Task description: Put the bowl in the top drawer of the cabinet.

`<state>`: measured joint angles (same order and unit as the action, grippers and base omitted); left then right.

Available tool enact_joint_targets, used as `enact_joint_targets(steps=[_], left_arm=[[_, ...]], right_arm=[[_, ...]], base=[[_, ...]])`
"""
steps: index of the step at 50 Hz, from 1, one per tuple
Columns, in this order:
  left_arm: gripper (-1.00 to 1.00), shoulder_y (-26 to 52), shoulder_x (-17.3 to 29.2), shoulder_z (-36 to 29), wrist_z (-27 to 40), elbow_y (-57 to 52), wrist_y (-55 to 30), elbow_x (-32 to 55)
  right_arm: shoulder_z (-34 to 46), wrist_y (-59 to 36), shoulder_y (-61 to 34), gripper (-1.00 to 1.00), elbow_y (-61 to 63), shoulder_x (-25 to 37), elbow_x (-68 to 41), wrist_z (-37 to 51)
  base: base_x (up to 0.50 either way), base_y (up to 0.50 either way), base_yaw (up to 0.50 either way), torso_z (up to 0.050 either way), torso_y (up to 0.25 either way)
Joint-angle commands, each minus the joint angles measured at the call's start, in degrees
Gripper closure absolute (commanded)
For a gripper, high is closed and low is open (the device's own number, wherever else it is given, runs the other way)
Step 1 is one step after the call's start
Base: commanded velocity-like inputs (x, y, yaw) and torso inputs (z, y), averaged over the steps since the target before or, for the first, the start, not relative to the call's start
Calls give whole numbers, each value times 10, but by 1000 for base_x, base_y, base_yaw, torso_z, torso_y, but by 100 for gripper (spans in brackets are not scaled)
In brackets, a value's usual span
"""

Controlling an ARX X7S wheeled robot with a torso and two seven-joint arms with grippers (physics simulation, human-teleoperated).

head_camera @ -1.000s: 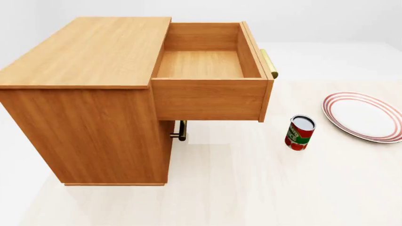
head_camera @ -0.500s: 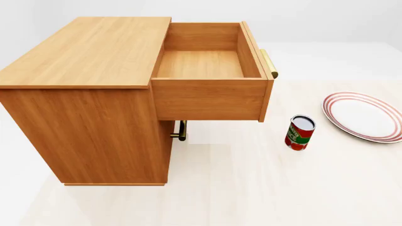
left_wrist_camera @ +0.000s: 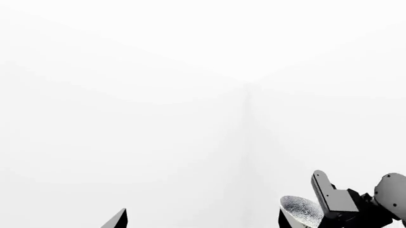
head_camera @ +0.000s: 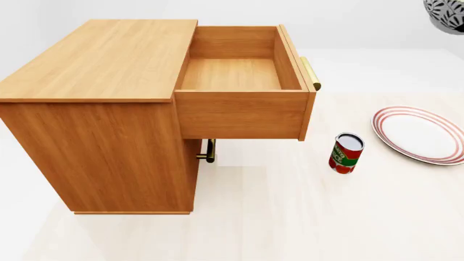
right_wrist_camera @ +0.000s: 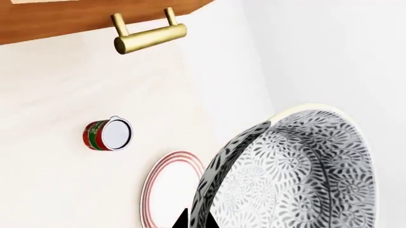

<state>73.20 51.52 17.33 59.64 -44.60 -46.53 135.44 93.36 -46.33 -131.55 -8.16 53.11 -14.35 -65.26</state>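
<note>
The black-and-white patterned bowl [right_wrist_camera: 298,171] fills much of the right wrist view. My right gripper [right_wrist_camera: 196,222] is shut on its rim, one dark fingertip on each side of the wall. In the head view only the bowl's edge [head_camera: 446,13] shows, high at the far right corner. The cabinet [head_camera: 101,60] stands at left with its top drawer [head_camera: 239,114] pulled out and nothing inside it. The drawer's brass handle [right_wrist_camera: 151,37] also shows in the right wrist view. My left gripper [left_wrist_camera: 201,221] is open, facing a white void with the bowl [left_wrist_camera: 301,211] off to one side.
A red can [head_camera: 346,153] stands on the pale floor to the right of the drawer. A flat white plate with red rings [head_camera: 420,134] lies further right. The lower drawer's handle [head_camera: 208,151] sticks out under the open drawer.
The bowl's edge has come into the head view at the top right corner, where nothing showed before. Cabinet, drawer, can and plate have not moved.
</note>
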Motion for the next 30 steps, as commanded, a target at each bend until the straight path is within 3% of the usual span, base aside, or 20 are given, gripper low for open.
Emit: enact_joint_targets(steps=[1, 13, 22, 30], left_arm=[[-100, 24, 5, -22, 0, 3, 7, 4], [-100, 37, 11, -30, -1, 5, 8, 6], [-100, 39, 17, -27, 1, 2, 15, 15], [-100, 36, 18, -16, -4, -3, 18, 20]], right_arm=[[-38, 146, 5, 100, -140, -86, 0, -64], [-47, 316, -8, 100, -371, -210, 10, -165], [-38, 273, -25, 100, -366, -229, 10, -237], [0, 335, -34, 100, -458, -295, -42, -247]], base=[[0, 0, 0, 0, 0], [0, 0, 0, 0, 0], [0, 0, 0, 0, 1], [0, 0, 0, 0, 0]])
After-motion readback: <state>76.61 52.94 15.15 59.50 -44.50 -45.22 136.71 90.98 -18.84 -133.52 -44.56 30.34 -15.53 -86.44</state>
